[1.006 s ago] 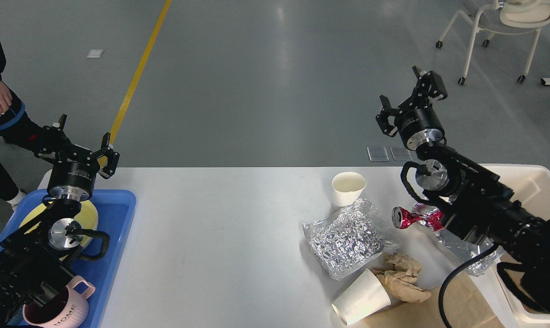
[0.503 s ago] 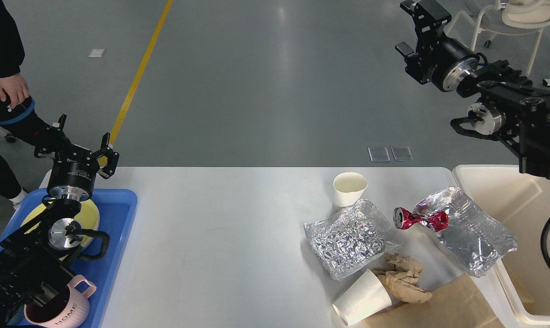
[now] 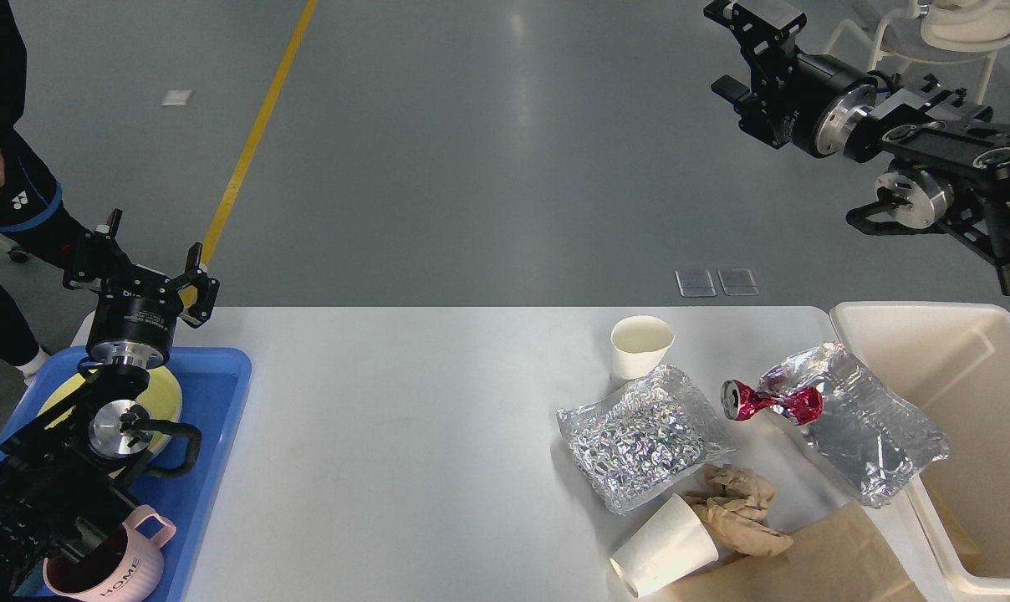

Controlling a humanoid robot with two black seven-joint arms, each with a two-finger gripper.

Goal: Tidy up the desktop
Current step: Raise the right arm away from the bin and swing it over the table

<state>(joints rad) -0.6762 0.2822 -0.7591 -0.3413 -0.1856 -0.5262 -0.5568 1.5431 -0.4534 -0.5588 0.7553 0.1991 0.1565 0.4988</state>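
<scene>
Above desktop (image 3: 405, 401) | left gripper (image 3: 141, 255) spread, empty | right gripper (image 3: 735, 46) spread, empty

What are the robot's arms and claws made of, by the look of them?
Both arms are black and blocky, with shiny silver discs at the joints and looping black cables. Each ends in a fat black cylinder with a silver ring, bearing a two-finger claw: the left gripper and the right gripper. Small white lettering marks the cylinders.
</scene>
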